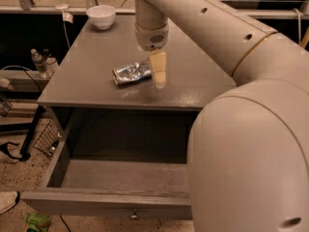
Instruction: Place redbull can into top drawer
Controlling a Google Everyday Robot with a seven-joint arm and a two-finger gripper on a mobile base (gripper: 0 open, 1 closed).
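Dim, warm overhead light; glare on redbull can; gripper just beside it, pale sheen on tabletop; recess above top drawer dark.
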